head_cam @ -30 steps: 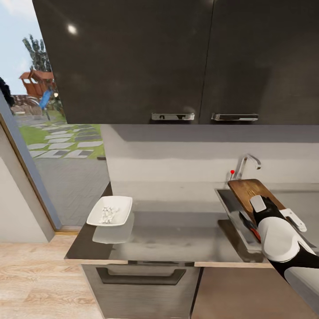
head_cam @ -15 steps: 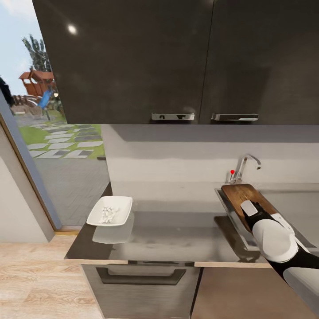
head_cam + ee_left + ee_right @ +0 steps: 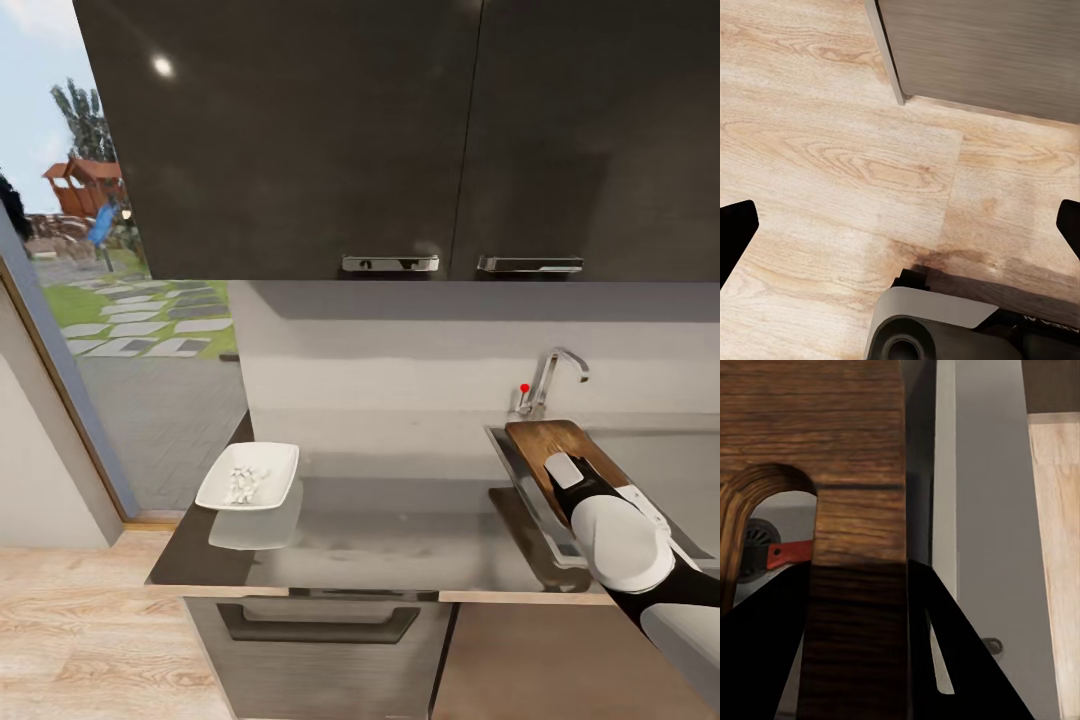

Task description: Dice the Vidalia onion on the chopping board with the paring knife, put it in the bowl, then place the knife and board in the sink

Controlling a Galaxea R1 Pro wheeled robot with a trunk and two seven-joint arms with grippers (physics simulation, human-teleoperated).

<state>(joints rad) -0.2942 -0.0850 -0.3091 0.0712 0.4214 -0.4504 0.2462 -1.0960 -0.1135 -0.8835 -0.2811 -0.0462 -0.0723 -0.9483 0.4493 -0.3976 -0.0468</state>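
My right gripper [image 3: 563,462] is shut on the handle end of the dark wooden chopping board [image 3: 545,440], which lies tilted over the sink [image 3: 507,452] below the chrome tap [image 3: 550,373]. In the right wrist view the black fingers [image 3: 934,607] clamp the chopping board [image 3: 855,450] beside its slot hole. Through that hole I see the sink's drain [image 3: 751,549] and the reddish handle of the paring knife [image 3: 791,553]. The white bowl [image 3: 248,475] with diced onion pieces [image 3: 243,484] stands on the countertop [image 3: 400,530] at the left. My left gripper [image 3: 900,229] hangs open over the wooden floor.
Dark wall cabinets [image 3: 400,140] hang above the counter. Grey drawers [image 3: 320,625] sit under the counter. A glass door at the left looks onto a garden path [image 3: 150,330]. Next to my left gripper stands a grey cabinet side [image 3: 982,52].
The right gripper has lowered the chopping board from a raised tilt down into the sink, so the paring knife has gone out of sight in the head view. The bowl has stayed put.
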